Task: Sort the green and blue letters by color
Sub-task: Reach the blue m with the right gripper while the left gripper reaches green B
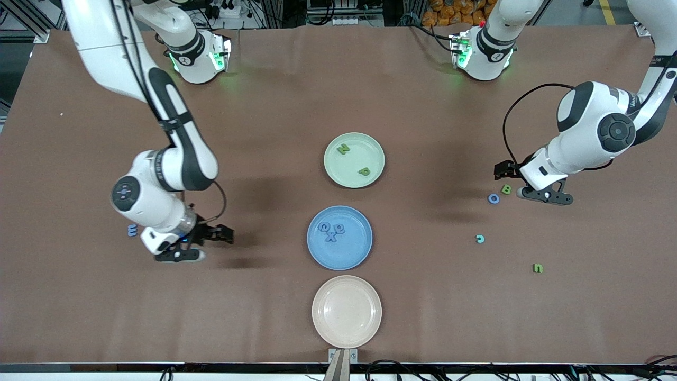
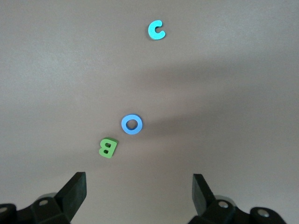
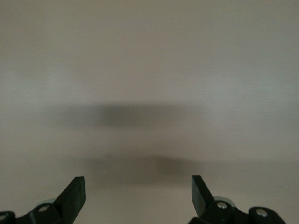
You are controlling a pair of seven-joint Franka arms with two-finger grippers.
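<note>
Two green letters [image 1: 363, 171] lie on the pale green plate [image 1: 354, 138]. Three blue letters [image 1: 330, 232] lie on the blue plate [image 1: 339, 262]. Toward the left arm's end, a blue O [image 1: 493, 198] [image 2: 132, 124] and a green B [image 1: 506, 189] [image 2: 108, 147] lie side by side on the cloth. My left gripper [image 1: 545, 197] [image 2: 139, 183] hangs open just beside them, holding nothing. Nearer the front camera lies a green letter [image 1: 537, 268]. A blue letter [image 1: 131, 230] lies beside my right gripper [image 1: 179, 256] [image 3: 138, 184], which is open over bare cloth.
A cyan C [image 1: 479, 238] [image 2: 156, 30] lies on the cloth between the blue O and the loose green letter. An empty beige plate [image 1: 346, 311] sits nearest the front camera, in line with the other two plates. Brown cloth covers the table.
</note>
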